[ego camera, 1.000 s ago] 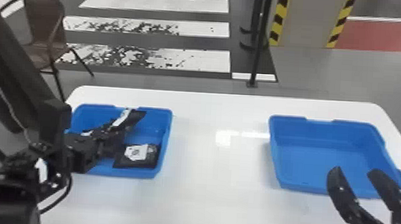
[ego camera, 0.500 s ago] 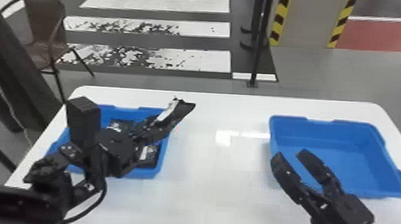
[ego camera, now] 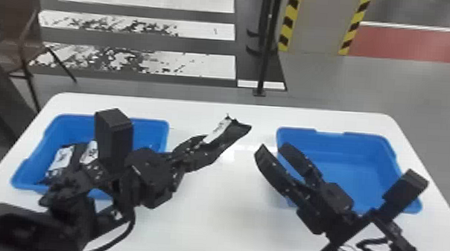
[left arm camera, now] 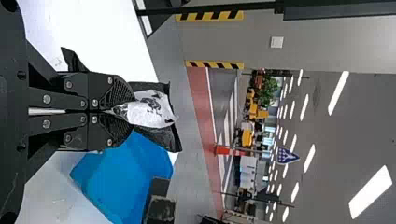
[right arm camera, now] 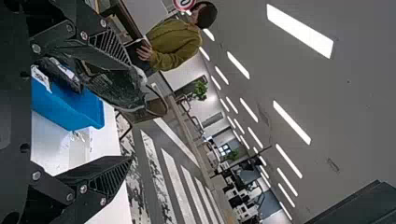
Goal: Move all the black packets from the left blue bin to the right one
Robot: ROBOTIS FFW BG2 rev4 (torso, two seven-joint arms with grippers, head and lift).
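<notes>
Protruding from left end effector (ego camera: 208, 147): black packet (ego camera: 237, 130).

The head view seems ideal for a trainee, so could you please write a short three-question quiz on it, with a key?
1. True or false: the left gripper holds a black packet.
2. Where do the other black packets with white labels lie?
a) in the right blue bin
b) in the left blue bin
c) on the chair
3. Fill in one word, open or shut: the fingers of the right gripper are ____.

Key: 1 true; 2 b; 3 open
</notes>
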